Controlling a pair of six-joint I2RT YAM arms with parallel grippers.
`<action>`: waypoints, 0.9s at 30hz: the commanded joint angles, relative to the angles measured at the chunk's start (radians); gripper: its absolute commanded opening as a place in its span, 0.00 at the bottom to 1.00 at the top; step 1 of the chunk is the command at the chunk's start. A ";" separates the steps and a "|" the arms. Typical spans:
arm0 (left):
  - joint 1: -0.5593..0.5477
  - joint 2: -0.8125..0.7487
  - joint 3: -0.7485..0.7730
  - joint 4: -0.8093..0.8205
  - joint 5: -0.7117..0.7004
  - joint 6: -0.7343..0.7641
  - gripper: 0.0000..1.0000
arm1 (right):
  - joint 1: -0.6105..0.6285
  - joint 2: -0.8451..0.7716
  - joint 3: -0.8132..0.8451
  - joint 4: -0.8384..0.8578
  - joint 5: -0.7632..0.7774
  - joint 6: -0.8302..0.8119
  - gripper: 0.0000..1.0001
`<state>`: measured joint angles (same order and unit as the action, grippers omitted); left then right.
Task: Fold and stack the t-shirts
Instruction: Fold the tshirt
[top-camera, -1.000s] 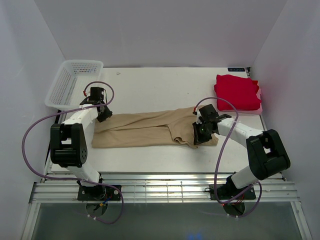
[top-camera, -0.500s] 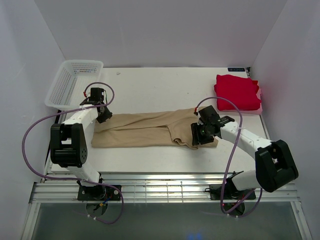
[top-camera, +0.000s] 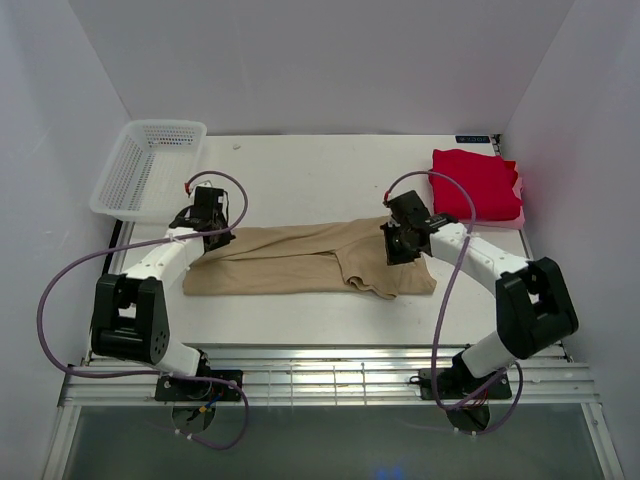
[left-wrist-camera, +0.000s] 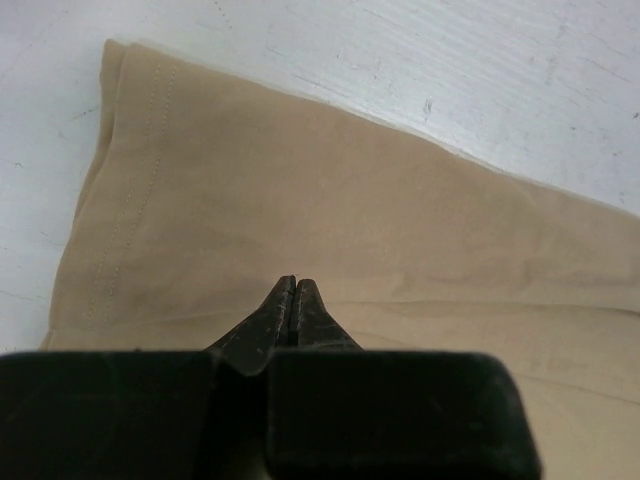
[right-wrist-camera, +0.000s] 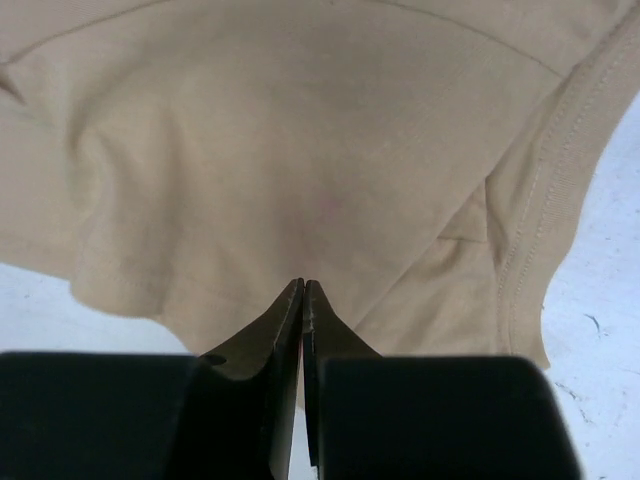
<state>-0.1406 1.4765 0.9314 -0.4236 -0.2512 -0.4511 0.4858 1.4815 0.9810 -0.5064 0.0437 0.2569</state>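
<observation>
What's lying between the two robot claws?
The tan t-shirt, folded into a long strip, stretches across the table from the left gripper to the right gripper. The top view shows it best.

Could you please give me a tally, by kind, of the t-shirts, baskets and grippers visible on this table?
T-shirts: 3, the tan t-shirt, the red t-shirt and the pink t-shirt under it
Baskets: 1, the white mesh basket
Grippers: 2, the left gripper and the right gripper
Total: 6
</observation>
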 joint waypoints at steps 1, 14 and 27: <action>-0.017 -0.018 -0.034 0.016 -0.063 0.008 0.00 | 0.004 0.107 0.027 0.003 0.010 -0.002 0.08; -0.091 0.171 -0.080 -0.076 -0.062 -0.099 0.00 | 0.004 0.292 0.082 0.000 0.033 0.001 0.08; -0.307 0.084 -0.124 -0.299 0.019 -0.345 0.00 | -0.010 0.643 0.565 -0.161 0.192 -0.031 0.08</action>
<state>-0.3759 1.5742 0.8574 -0.5720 -0.3714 -0.6807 0.4847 2.0109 1.4437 -0.6640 0.1429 0.2398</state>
